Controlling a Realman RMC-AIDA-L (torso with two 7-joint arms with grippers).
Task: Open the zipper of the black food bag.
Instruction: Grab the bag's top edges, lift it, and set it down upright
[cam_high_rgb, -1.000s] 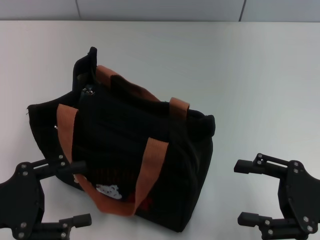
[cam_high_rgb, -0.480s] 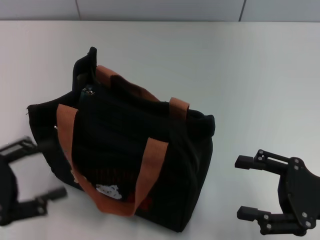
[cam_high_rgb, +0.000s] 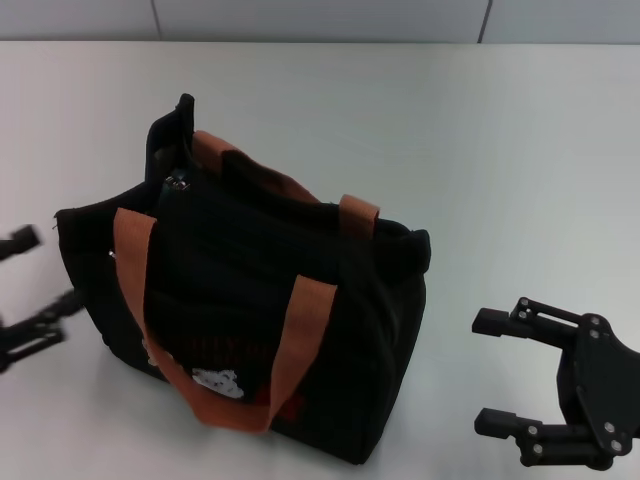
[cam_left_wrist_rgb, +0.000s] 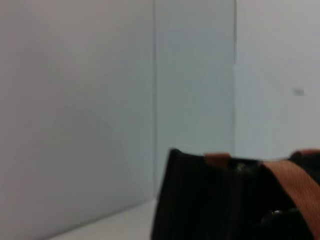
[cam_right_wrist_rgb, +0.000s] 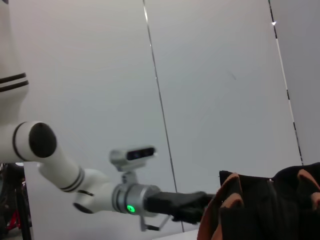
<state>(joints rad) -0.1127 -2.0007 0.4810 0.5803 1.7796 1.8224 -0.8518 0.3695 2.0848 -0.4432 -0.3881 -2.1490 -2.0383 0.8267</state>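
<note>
The black food bag (cam_high_rgb: 250, 300) stands upright left of the table's middle, its orange-brown handles (cam_high_rgb: 300, 330) draped over the top. The zipper's silvery pull (cam_high_rgb: 178, 181) sits at the bag's far end, beside an upright black tab. My left gripper (cam_high_rgb: 42, 272) is open at the picture's left edge, just clear of the bag's left side and holding nothing. At the lower right my right gripper (cam_high_rgb: 495, 372) is open too, a short way off the bag's right side. The left wrist view shows the bag's top (cam_left_wrist_rgb: 225, 200). In the right wrist view the bag (cam_right_wrist_rgb: 270, 205) has the left arm (cam_right_wrist_rgb: 125, 197) behind it.
The white table (cam_high_rgb: 500, 150) stretches behind and to the right of the bag. A pale wall (cam_high_rgb: 320, 18) runs along its far edge. Nothing else stands on the table.
My left gripper has swung left and away from the bag's front left corner to the picture's edge. The right gripper has barely moved. The bag has not moved.
</note>
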